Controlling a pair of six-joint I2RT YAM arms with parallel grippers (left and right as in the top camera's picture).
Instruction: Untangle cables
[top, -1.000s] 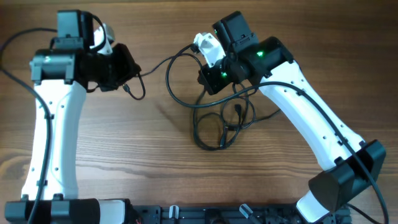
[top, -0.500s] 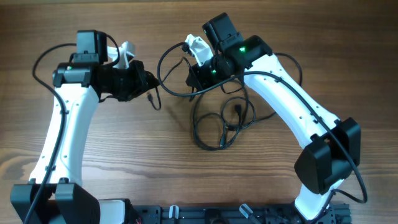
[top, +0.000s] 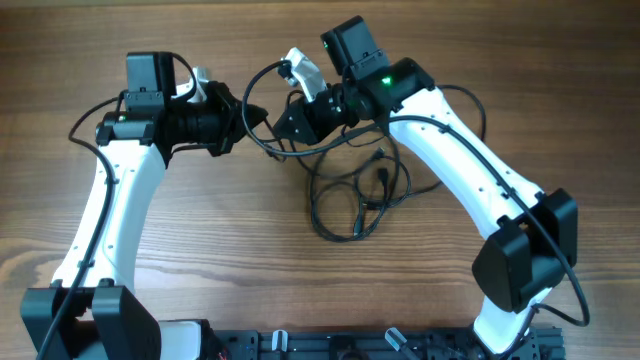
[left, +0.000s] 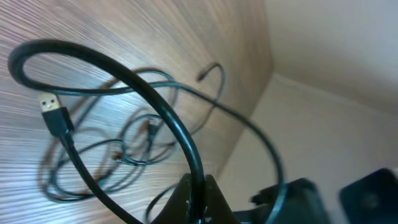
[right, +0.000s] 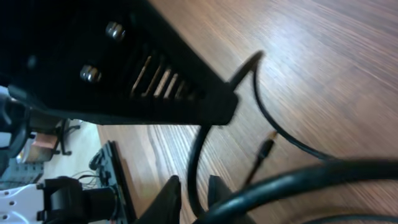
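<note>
In the overhead view both sets of fingertips show against the wooden table, and the wrist views help too. The left gripper (left: 198, 183) has its fingers pressed together on one strand of the cables (top: 360, 203), which arches up from the tips. A USB plug (left: 55, 112) shows just below that arch. The right gripper (right: 194, 182) shows a narrow gap with a thin strand running through it. Its fingers are cut off by the frame edge, so whether it pinches cannot be told. A blurred black housing (right: 124, 68) fills the view above it. A jack plug (right: 267, 147) hangs in the air. Farther out, the other loops lie on the wooden table (top: 200, 260) between the arms.
</note>
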